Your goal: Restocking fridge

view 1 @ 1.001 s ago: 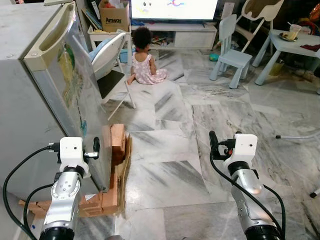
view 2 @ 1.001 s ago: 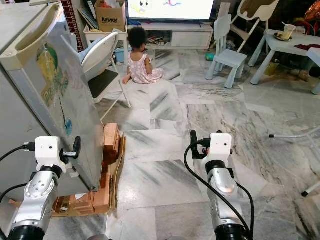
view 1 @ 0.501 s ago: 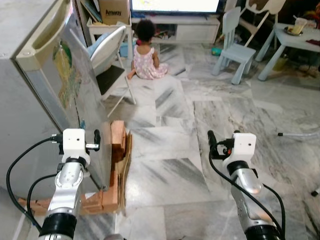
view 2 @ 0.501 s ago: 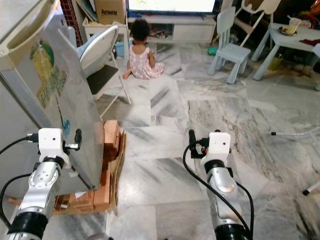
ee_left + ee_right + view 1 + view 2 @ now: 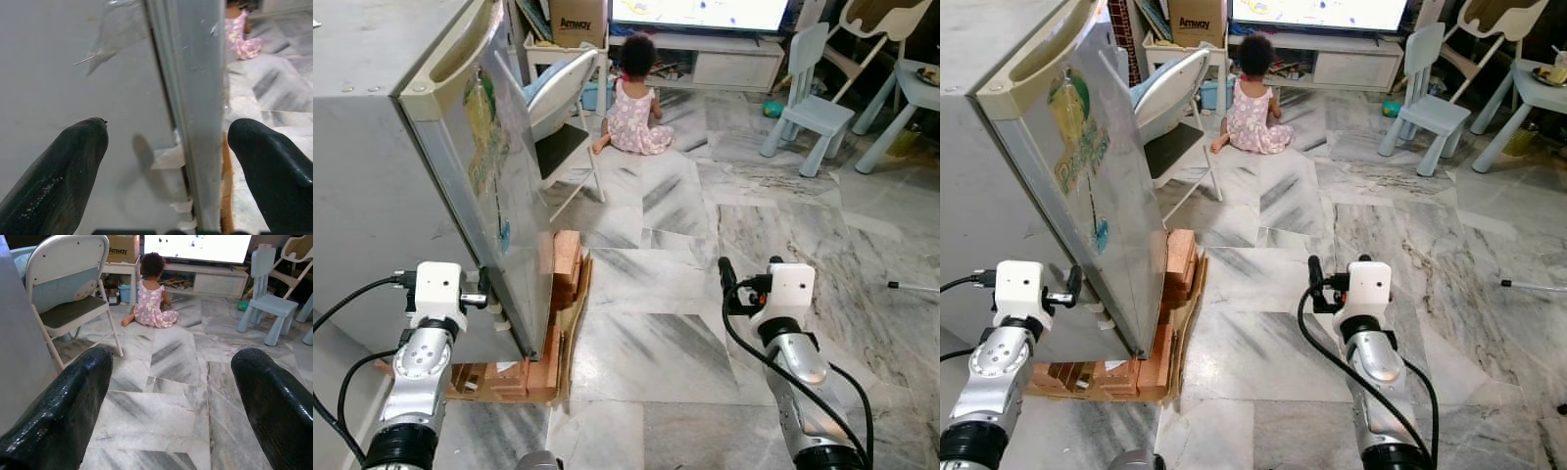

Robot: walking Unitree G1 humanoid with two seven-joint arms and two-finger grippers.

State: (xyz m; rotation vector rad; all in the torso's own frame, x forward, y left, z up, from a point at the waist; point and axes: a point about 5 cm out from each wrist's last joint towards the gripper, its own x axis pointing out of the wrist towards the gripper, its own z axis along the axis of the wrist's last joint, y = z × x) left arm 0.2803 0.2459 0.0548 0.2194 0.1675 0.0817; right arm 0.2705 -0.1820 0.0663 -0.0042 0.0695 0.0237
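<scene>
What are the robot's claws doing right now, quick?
Left claw: open, short of the fridge door edge, holding nothing.
Right claw: open, empty, over the floor.

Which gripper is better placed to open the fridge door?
Left. The left gripper is open, its fingers short of the door edge of the fridge. The right gripper hangs open over the floor, away from it.
</scene>
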